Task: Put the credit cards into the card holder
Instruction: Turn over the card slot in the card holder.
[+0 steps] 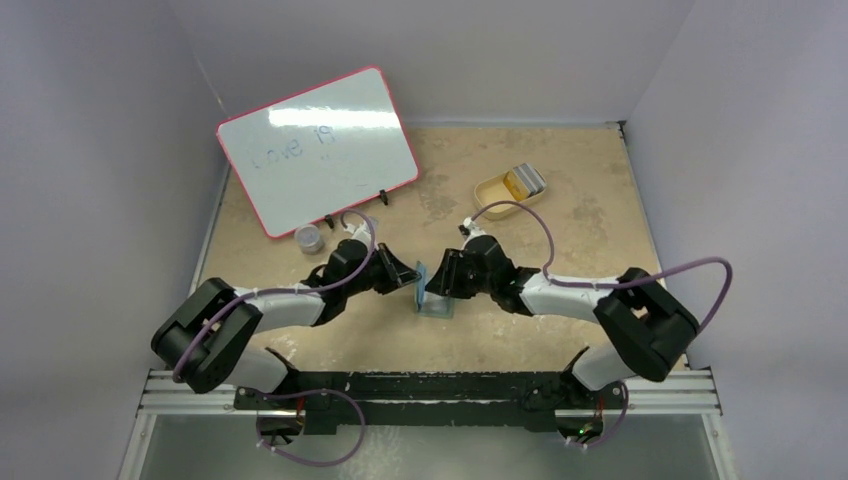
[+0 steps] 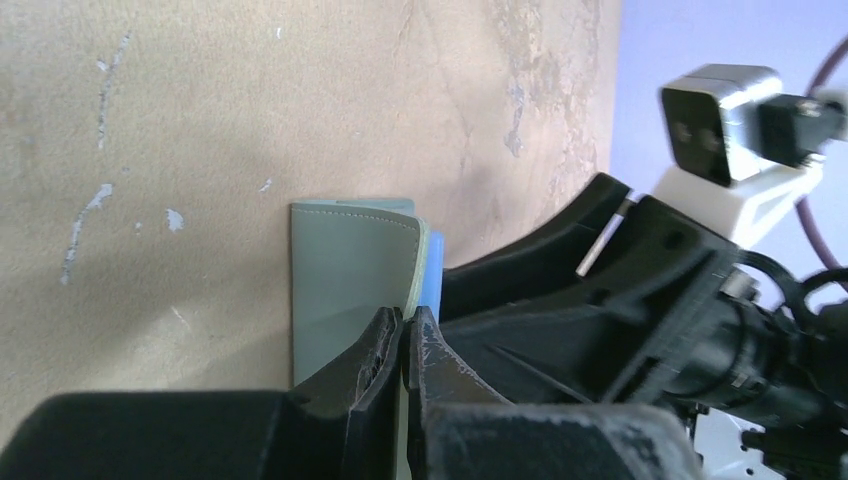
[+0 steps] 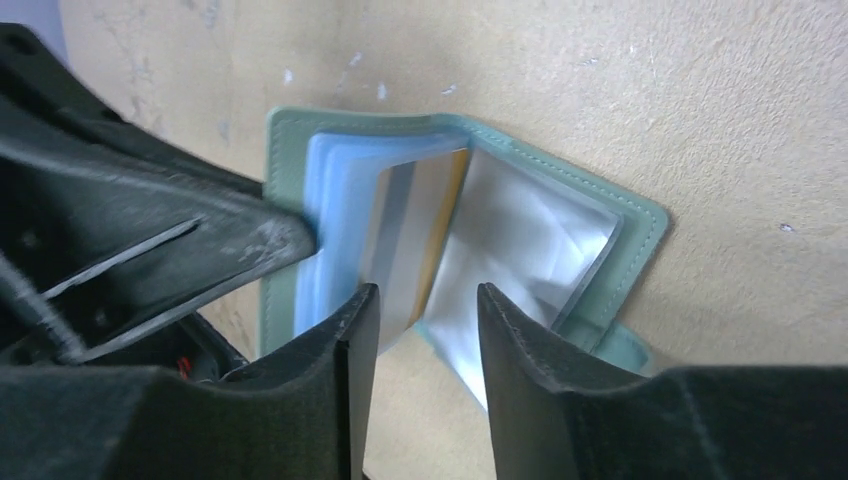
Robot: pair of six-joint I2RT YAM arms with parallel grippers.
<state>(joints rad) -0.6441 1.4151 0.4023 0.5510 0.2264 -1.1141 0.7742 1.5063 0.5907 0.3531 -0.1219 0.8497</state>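
The card holder [image 1: 434,298] stands open on the table between both grippers, its grey-green cover [image 2: 345,275] toward the left wrist camera. My left gripper [image 2: 405,328] is shut on the edge of one flap. In the right wrist view the card holder [image 3: 620,215] shows light blue pockets. A grey credit card [image 3: 405,225] with a gold edge beside it sits in a pocket. Just below it my right gripper [image 3: 428,300] is open, touching nothing. More credit cards, gold [image 1: 514,184] and grey [image 1: 532,178], lie in the tan tray.
The tan tray [image 1: 490,193] sits at the back right. A red-framed whiteboard [image 1: 318,150] stands at the back left with a small grey jar [image 1: 310,238] in front of it. Walls close in the table's sides.
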